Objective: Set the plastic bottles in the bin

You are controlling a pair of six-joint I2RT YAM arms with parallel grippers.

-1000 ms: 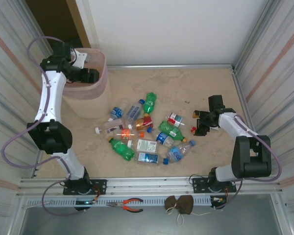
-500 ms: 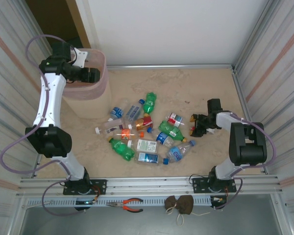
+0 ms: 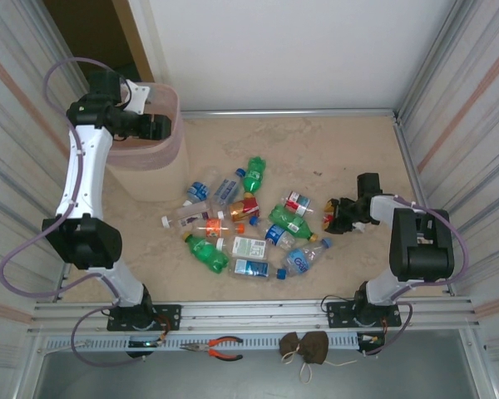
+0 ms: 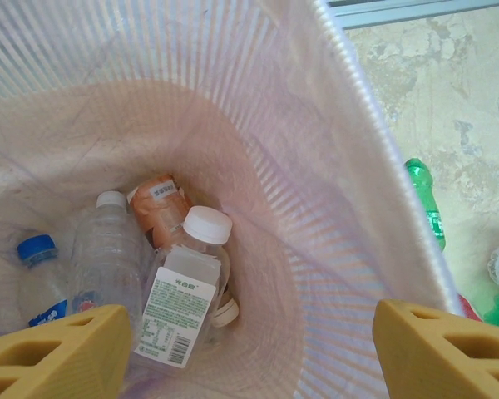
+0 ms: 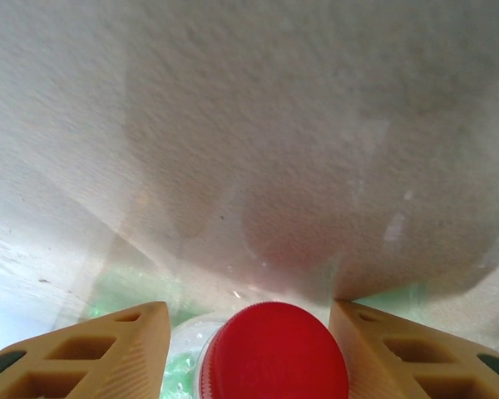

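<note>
bin (image 3: 160, 162) stood far-left on bench (image 3: 333, 150), several bottles inside | remaining plastic bottles (image 3: 249, 223) heaped mid-bench | left tool (image 3: 154, 127) hung open, empty, over bin | right tool (image 3: 333, 216) straddled red-capped bottle (image 5: 273, 353), grip undetermined | risk: pinch on round cap alone could slip, dropping the bottle

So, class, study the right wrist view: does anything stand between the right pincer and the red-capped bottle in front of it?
Nothing visible does. The red-capped bottle sits directly between the two fingers of the right pincer. Whether the fingers are pressing on it cannot be told.
</note>
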